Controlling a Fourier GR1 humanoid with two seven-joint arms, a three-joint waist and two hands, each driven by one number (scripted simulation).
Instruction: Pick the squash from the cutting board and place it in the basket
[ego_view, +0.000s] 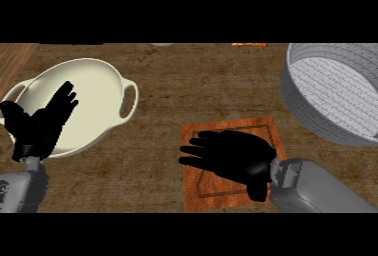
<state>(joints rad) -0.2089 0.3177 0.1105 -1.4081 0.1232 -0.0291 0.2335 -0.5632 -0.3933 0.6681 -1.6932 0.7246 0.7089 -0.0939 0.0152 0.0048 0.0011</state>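
Observation:
My right hand lies palm down over the middle of the orange-brown cutting board, reaching in from the lower right. No squash shows anywhere; the hand covers the spot on the board where it could lie. The grey round basket stands at the upper right, apart from the board, and the part of its inside that shows holds nothing. My left hand rests open at the left edge, fingers up, in front of a cream bowl.
A cream bowl with two side handles stands at the left on the brown counter. A strip of bare counter lies between the board and the basket. Something small and orange peeks in at the top edge.

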